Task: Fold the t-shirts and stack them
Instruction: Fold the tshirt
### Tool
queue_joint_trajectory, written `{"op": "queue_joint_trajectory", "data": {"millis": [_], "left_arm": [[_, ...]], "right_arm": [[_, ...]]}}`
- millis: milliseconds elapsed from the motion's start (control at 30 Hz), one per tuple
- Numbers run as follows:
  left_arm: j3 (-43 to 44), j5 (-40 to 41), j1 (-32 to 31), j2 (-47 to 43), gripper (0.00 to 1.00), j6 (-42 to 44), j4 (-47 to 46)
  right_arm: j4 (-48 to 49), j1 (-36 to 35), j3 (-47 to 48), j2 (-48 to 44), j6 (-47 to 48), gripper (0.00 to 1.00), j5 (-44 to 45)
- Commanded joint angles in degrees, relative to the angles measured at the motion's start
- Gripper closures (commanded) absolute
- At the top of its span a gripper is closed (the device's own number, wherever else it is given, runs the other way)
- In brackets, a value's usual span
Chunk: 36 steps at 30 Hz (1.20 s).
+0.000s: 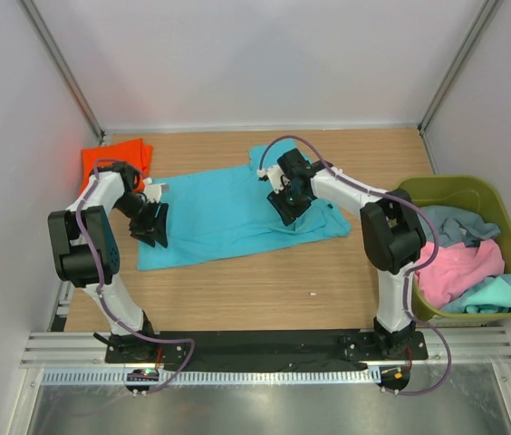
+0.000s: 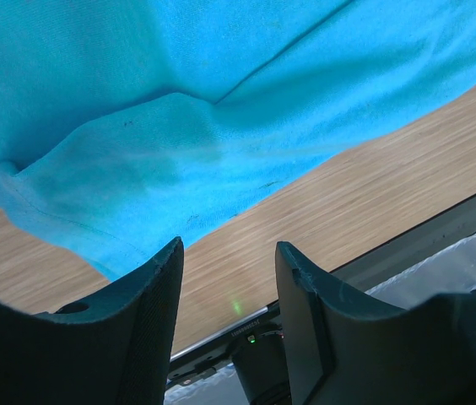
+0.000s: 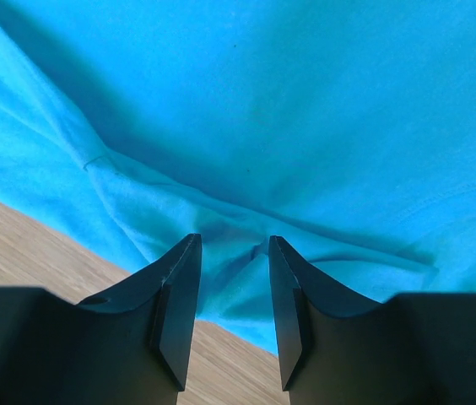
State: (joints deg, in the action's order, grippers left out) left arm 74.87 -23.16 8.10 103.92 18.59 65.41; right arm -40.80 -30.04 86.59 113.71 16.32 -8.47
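Note:
A turquoise-blue t-shirt (image 1: 228, 210) lies spread across the middle of the wooden table. My left gripper (image 1: 153, 229) is open and empty over its left edge; in the left wrist view the shirt's hem (image 2: 137, 169) lies just beyond the fingertips (image 2: 166, 261). My right gripper (image 1: 289, 208) is open above the shirt's right part; in the right wrist view a fold of the cloth (image 3: 238, 228) lies between the tips, not gripped. A bright orange t-shirt (image 1: 115, 156) lies folded at the far left corner.
An olive-green bin (image 1: 459, 192) stands at the right edge, holding pink (image 1: 459, 270), grey-blue (image 1: 450, 225) and teal (image 1: 496, 297) shirts. White walls close in the table on three sides. Bare wood (image 1: 265, 285) lies in front of the turquoise shirt.

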Motion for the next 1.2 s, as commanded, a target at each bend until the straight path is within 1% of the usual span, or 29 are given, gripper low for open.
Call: {"op": "queue_joint_trajectory", "data": {"millis": [0,167,233,267,333,367,433,467,667,800,1000,1100,1133,1167], "left_arm": [[1.1,-0.6,-0.1,-0.3,0.51,0.2,0.1],[0.8,-0.5,-0.1,-0.3,0.51,0.1,0.0],[0.9,-0.7,-0.2,-0.2,0.51,0.0,-0.1],[1.2,-0.7,-0.1,-0.1,0.51,-0.1,-0.1],[1.2,-0.9,-0.1,0.1,0.51,-0.3,-0.3],[1.4,-0.9,-0.1,0.1,0.51,-0.4,-0.3],[1.4,-1.1,-0.1,0.4,0.51,-0.4,-0.2],[1.4,-1.1,-0.1,0.5,0.52,-0.4,-0.3],[1.2,-1.6,-0.1,0.9,0.52,-0.5,-0.7],[1.5,-2.0,-0.2,1.0,0.52,-0.7,-0.6],[1.9,-1.7,-0.1,0.9,0.52,-0.8,-0.2],[1.9,-1.4,-0.2,0.4,0.52,-0.7,0.1],[1.9,-1.3,-0.2,0.2,0.52,-0.7,0.2],[1.9,-1.1,-0.2,0.1,0.52,-0.7,0.1]], "right_arm": [[0.3,-0.3,2.5,1.4,-0.1,0.57,-1.0],[0.1,-0.3,4.2,2.8,-0.3,0.57,-1.7],[0.1,-0.3,4.3,2.9,-0.2,0.61,-1.9],[0.0,-0.3,4.2,2.9,-0.1,0.68,-1.9],[0.2,-0.3,4.2,2.5,-0.2,0.73,-1.8],[0.3,-0.2,4.3,2.3,-0.1,0.81,-1.8],[0.2,-0.3,4.6,1.8,0.3,0.9,-1.2],[0.0,-0.2,5.1,1.6,0.6,0.99,-0.9],[-0.1,-0.3,10.4,1.9,3.8,0.99,1.9],[1.1,-0.4,15.0,4.0,6.4,0.99,4.2],[1.5,-1.6,21.9,10.3,6.9,0.98,5.7],[2.6,-3.2,22.6,10.6,6.6,0.71,8.1],[3.5,-3.5,22.2,10.3,6.0,0.59,8.2],[4.0,-3.5,21.9,9.8,5.7,0.56,11.2]]}}
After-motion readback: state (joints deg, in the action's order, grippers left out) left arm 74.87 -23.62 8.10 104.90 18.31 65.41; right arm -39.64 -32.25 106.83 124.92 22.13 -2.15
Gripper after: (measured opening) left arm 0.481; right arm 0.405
